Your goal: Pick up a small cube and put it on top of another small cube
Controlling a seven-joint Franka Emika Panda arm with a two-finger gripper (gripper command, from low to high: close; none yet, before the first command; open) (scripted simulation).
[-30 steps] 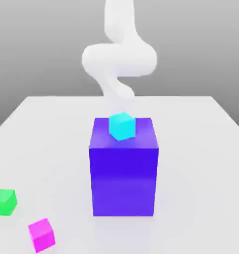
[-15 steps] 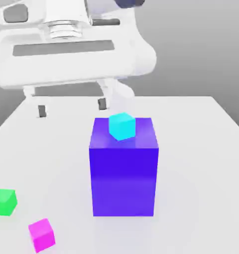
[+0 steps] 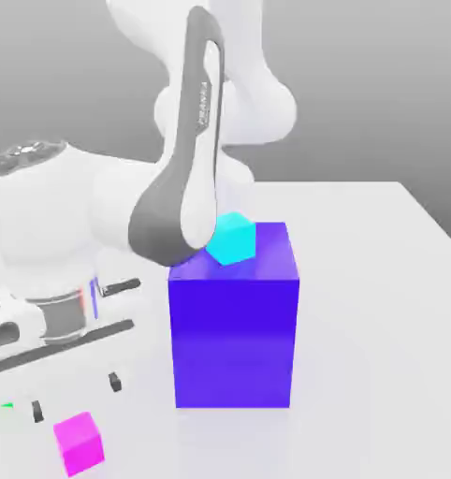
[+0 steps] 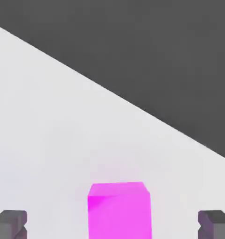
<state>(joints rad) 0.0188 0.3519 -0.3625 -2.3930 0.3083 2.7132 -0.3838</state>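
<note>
Exterior view: the arm has swung down over the table (image 3: 379, 281), left of the blue-violet block (image 3: 233, 327) carrying the cyan cube (image 3: 232, 238). Its gripper (image 3: 75, 397) now hangs jaws apart just above the magenta cube (image 3: 79, 444); the green cube (image 3: 6, 406) is mostly hidden. Grasp looks imminent.

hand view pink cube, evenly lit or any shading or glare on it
In the hand view the pink cube has a paler top face and a faint light wedge, no glare; in the exterior view the blue block reflects faintly on the glossy table.
</note>
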